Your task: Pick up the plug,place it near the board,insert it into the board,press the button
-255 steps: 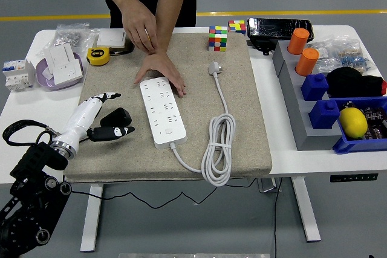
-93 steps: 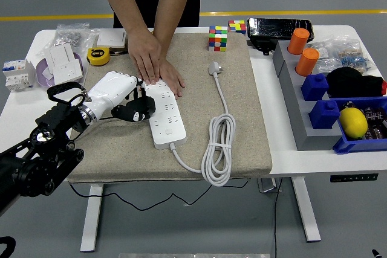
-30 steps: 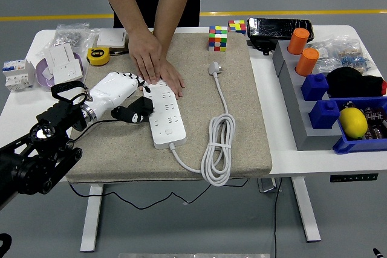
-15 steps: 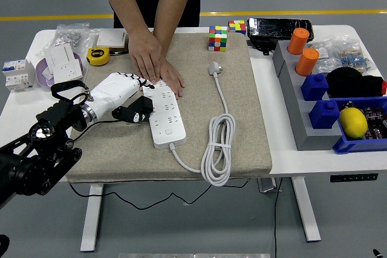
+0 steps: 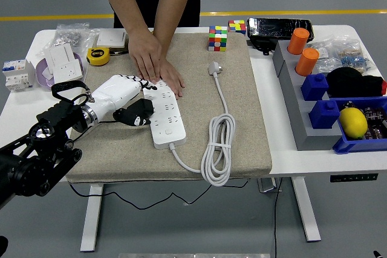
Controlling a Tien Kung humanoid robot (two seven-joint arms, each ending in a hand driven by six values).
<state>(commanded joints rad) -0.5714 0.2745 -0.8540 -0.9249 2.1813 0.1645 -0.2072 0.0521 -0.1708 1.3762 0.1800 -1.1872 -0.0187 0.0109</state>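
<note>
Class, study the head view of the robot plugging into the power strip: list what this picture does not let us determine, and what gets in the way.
- Whether the black plug has its prongs in the power strip: the left hand covers the contact.
- The strip's far end: under the person's hands.
- Socket markings and the button: too small.
- The right arm: outside the picture.

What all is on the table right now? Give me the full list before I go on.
power strip: 1, white, mat centre, its cable coiled right
black plug: 1, at strip's left edge, in the left hand
mat: 1, beige, table centre
cube puzzles: 2, multicoloured, mat's far edge
tape measure: 1, yellow, far left
orange cups: 2, right
lemon: 1, yellow, blue bin at right
person's hands: 2, pressing strip's far end
left hand: white, holding the plug
right hand: not in view
</note>
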